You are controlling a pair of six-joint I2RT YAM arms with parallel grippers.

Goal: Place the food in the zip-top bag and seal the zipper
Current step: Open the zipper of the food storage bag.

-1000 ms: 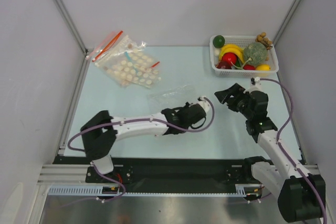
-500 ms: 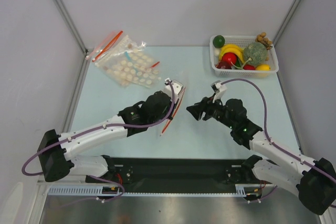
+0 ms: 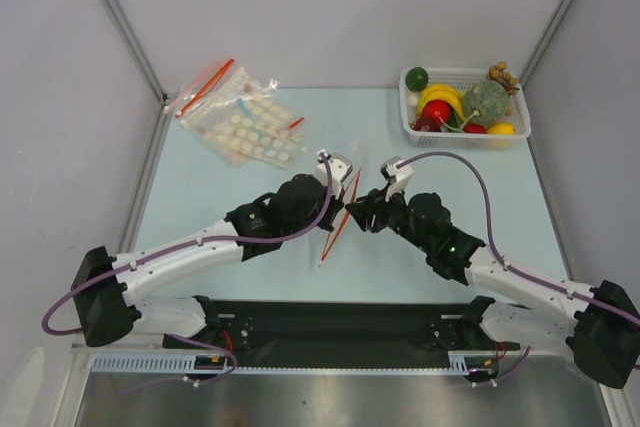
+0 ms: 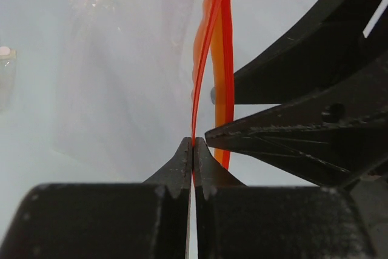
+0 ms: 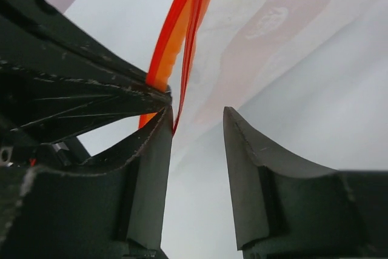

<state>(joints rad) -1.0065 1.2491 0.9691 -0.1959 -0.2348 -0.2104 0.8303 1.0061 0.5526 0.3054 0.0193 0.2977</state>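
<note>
The left gripper [image 4: 193, 145] is pinched tight on the zipper [image 3: 341, 215] of the zip-top bag [image 4: 121, 83], up over the middle of the tabletop [image 3: 200, 197]. The right gripper [image 5: 197, 116] (half open) has a finger on each side of the bag's lip, not squeezing.

The zipper [image 4: 223, 59] is bright orange-red, edging the clear, colourless zip-top bag [image 4: 121, 89]. The left gripper [image 4: 193, 145] and right gripper [image 5: 197, 116] are matte black. The left arm [image 3: 190, 257] and right arm [image 3: 530, 282] are white. The tabletop [image 3: 200, 197] is pale aqua. The basket [image 3: 455, 71] is white mesh, holding yellow bananas [image 3: 440, 95], a rough grey-green ball [image 3: 486, 99], a dark green ball [image 3: 417, 77], a shiny red fruit [image 3: 437, 112] and a brown grape bunch [image 3: 502, 74]. The other clear bags [image 3: 250, 132] show rows of pale discs and red strips.
</note>
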